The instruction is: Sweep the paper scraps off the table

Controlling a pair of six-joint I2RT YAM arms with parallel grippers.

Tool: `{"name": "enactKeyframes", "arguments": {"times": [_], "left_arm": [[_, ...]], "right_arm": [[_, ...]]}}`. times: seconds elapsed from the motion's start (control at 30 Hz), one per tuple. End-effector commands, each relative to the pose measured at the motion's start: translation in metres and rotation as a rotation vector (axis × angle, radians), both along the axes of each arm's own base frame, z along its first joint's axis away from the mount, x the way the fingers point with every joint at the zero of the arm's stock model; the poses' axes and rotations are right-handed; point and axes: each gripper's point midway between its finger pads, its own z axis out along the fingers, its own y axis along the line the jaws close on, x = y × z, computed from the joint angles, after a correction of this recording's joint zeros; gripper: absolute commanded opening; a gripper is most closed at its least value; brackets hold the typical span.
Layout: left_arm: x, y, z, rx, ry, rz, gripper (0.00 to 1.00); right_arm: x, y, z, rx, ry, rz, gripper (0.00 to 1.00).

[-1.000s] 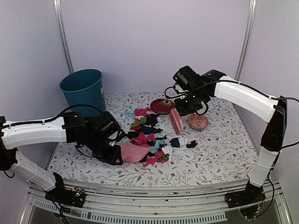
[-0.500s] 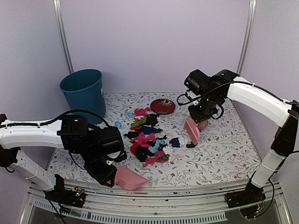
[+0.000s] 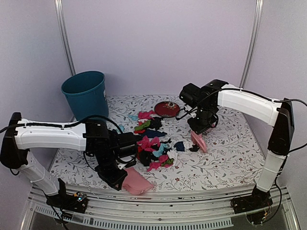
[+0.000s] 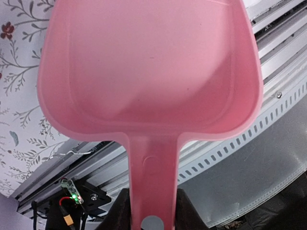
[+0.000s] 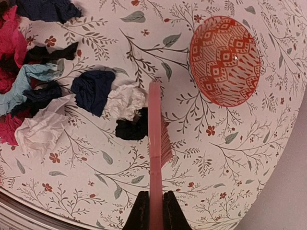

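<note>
From above, the paper scraps [image 3: 152, 143] lie in a heap in the middle of the bench [image 3: 225, 158]. They are black, pink, red, green and blue. The left hand [image 3: 119, 178] is clenched on a pink dustpan [image 3: 136, 184] at the near edge of the bench, apart from the heap. The right hand [image 3: 199, 128] grips a pink brush [image 3: 198, 142] just right of the heap. A blue bin [image 3: 86, 93] stands at the far left. A dark red plate [image 3: 167, 109] sits behind the scraps.

The left wrist camera shows the dustpan's handle squeezed between both fingers. The pan hangs over the bench edge.

The right wrist camera shows the brush handle pinched tight. Its bristles are just beside a black scrap. A red patterned dish [image 5: 225, 60] sits nearby.
</note>
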Motion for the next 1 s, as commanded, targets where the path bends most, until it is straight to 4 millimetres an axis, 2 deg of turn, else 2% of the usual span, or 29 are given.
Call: {"name": "enactKeyframes", "arguments": {"times": [0.0,0.1,0.2,0.33,0.5,0.57,0.67,0.83,0.97], "left_arm": [[0.024,-0.016,-0.010,-0.034,-0.041,-0.031,0.09],[0.042,-0.030,-0.013,-0.061,-0.087,-0.053,0.09],[0.063,-0.041,-0.020,-0.090,-0.122,-0.049,0.09],[0.078,-0.055,-0.031,-0.103,-0.128,-0.056,0.08],[0.090,-0.070,-0.035,-0.128,-0.158,-0.060,0.08],[0.094,-0.076,-0.034,-0.147,-0.181,-0.057,0.08],[0.097,-0.073,-0.037,-0.144,-0.232,-0.054,0.08],[0.095,-0.061,-0.039,-0.193,-0.293,-0.016,0.08],[0.096,-0.070,-0.026,-0.321,-0.380,-0.037,0.08]], "right_arm": [[0.006,0.056,-0.001,0.147,0.017,0.106,0.02],[-0.011,0.087,-0.001,0.198,0.063,0.186,0.02],[-0.039,0.116,-0.004,0.247,0.153,0.264,0.02],[-0.064,0.141,-0.005,0.296,0.230,0.312,0.02],[-0.077,0.160,0.009,0.357,0.270,0.325,0.02],[-0.079,0.164,0.019,0.382,0.271,0.321,0.02],[-0.080,0.163,0.033,0.398,0.265,0.300,0.02],[-0.086,0.144,0.050,0.380,0.249,0.254,0.02],[-0.092,0.132,0.072,0.417,0.217,0.240,0.02]]}}
